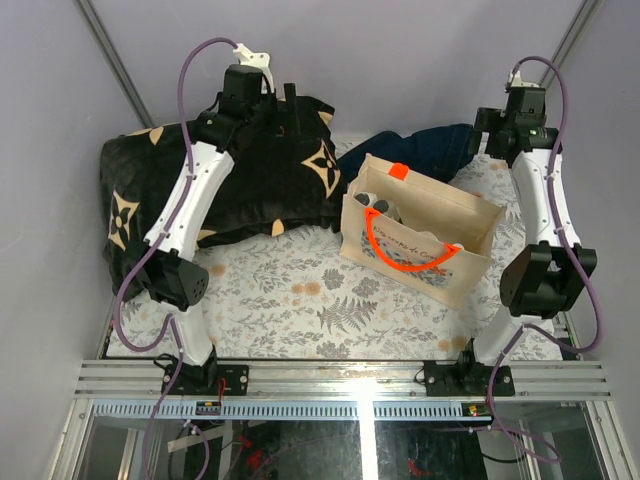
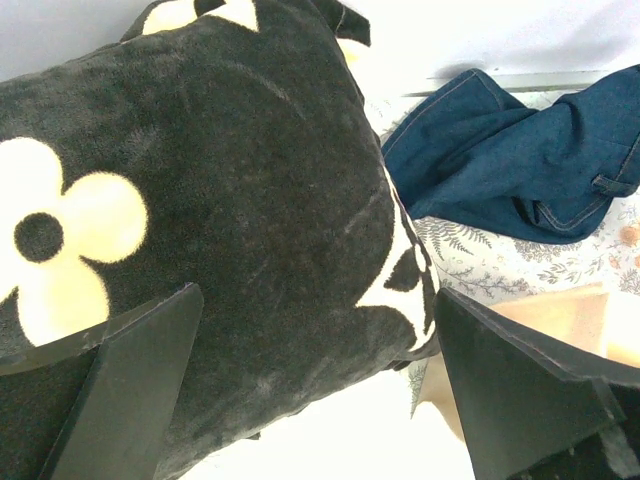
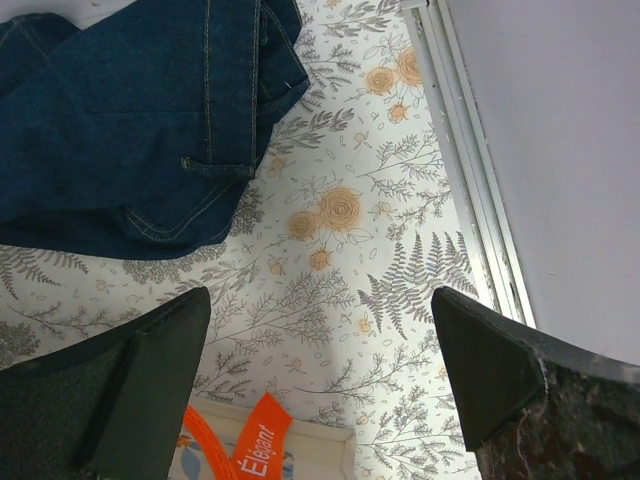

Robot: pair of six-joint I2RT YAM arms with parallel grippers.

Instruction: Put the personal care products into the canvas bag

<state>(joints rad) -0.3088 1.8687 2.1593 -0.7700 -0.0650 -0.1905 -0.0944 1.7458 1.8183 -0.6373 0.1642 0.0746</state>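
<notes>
Looking down from the top camera, I saw the canvas bag (image 1: 445, 272) standing upright right of centre on the floral table cover (image 1: 290, 290), its orange handle (image 1: 400, 264) draped over the near wall. Inside, at the left end, a couple of dark-capped bottles (image 1: 378, 207) poked up; how many of the four were in there, I couldn't tell. No container showed loose on the cover. Both my arms reached out to the far side, one over the black blanket (image 1: 250, 180), the other by the denim cloth (image 1: 430, 145).

Over to the left wrist: my left pincer (image 2: 318, 295) was spread wide with nothing in it, hanging just above the blanket's flower print.

Right wrist now: my right pincer (image 3: 320, 292) was just as wide and just as empty, above bare cover, with the bag's orange tab (image 3: 262, 440) peeking in below.

My call: the packing looked finished or nearly so. Next I'd need to check inside the bag, then fold both arms back without snagging that handle.
</notes>
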